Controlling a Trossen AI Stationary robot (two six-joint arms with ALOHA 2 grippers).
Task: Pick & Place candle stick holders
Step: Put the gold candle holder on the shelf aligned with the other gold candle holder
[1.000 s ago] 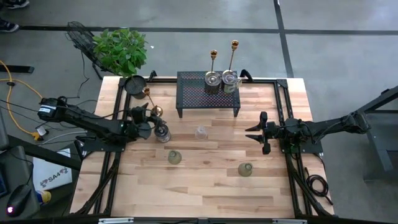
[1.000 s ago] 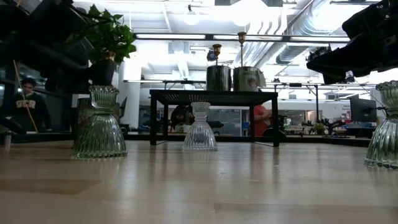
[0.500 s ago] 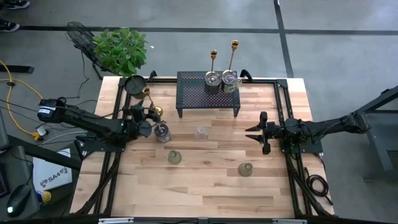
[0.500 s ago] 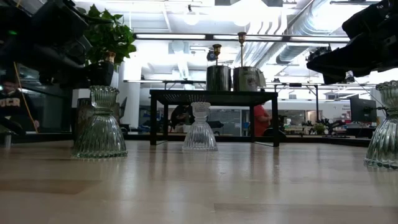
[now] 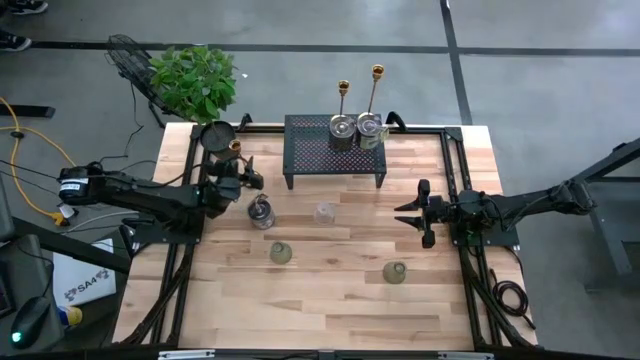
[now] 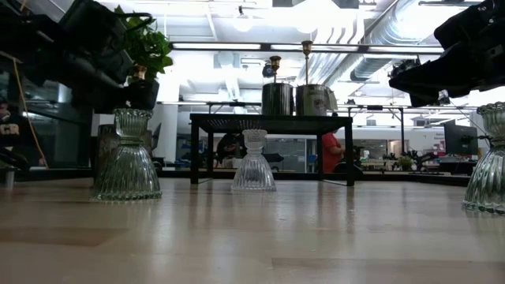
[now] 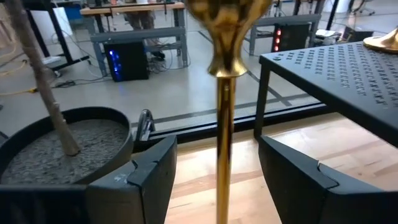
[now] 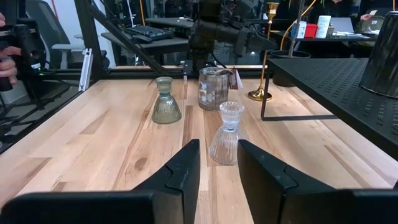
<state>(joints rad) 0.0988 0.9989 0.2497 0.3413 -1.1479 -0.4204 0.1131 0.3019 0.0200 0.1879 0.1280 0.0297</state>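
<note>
While left end effector (image 7: 217,180) straddles candlestick (image 7: 224,124) unclamped, base hidden; right end effector (image 8: 217,168) apart.

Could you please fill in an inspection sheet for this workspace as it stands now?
Surface: wooden table, no spills seen.
Job's things: two candlesticks and two silvery cups on the black mesh rack; third candlestick upright on the table; glass jar cup, clear cup and two greenish cups on the table.
Clutter: plant pot at the table's far left corner.
Grippers: left gripper open, fingers either side of the third candlestick's stem; right gripper open, empty, waiting at the right.
Cables: yellow cable on the floor at left; dark cables at right.
Surroundings: concrete floor; workshop beyond.
</note>
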